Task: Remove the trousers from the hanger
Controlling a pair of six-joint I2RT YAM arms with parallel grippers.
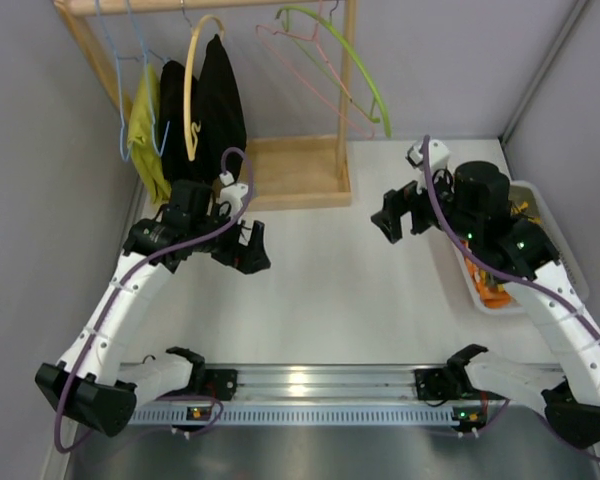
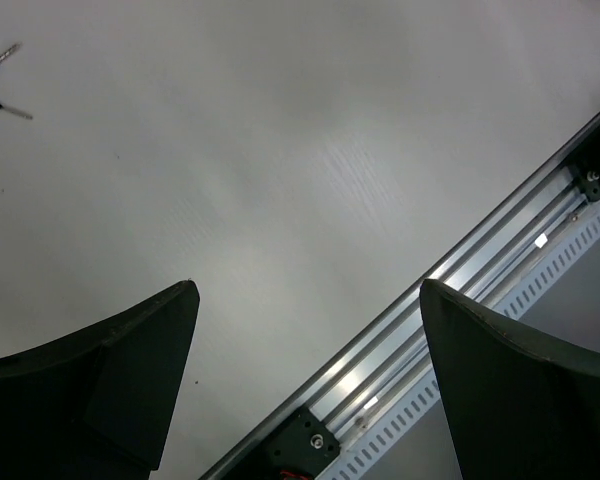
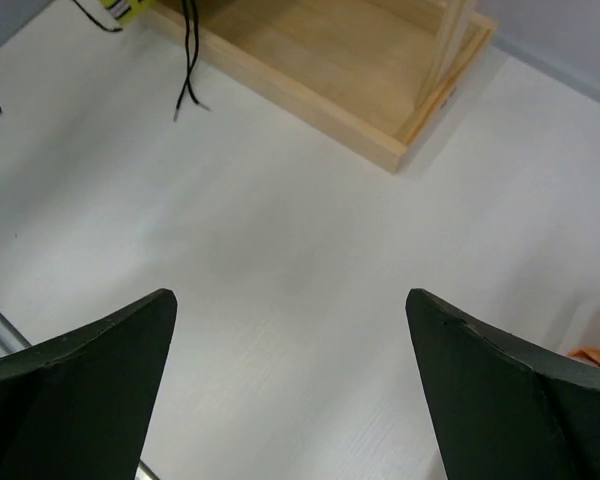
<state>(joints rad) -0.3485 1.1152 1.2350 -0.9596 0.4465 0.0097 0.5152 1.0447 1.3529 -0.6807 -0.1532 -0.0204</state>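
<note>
On the wooden rack [image 1: 300,175] at the far side, the hanger [image 1: 325,85] hangs bare beside a lime-green hanger [image 1: 355,60]. At the right, the trousers [image 1: 488,290] lie in a white bin [image 1: 552,218], mostly hidden under the right arm. Over the bare table [image 1: 330,290], the left gripper [image 1: 242,245] [image 2: 308,290] and the right gripper [image 1: 395,215] [image 3: 288,295] both hover with jaws wide apart, holding nothing.

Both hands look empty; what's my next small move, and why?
Probably just pull the right hand back toward its base: the pink hanger hangs bare on the rack, and what look like the trousers lie in the bin beside that arm.
</note>
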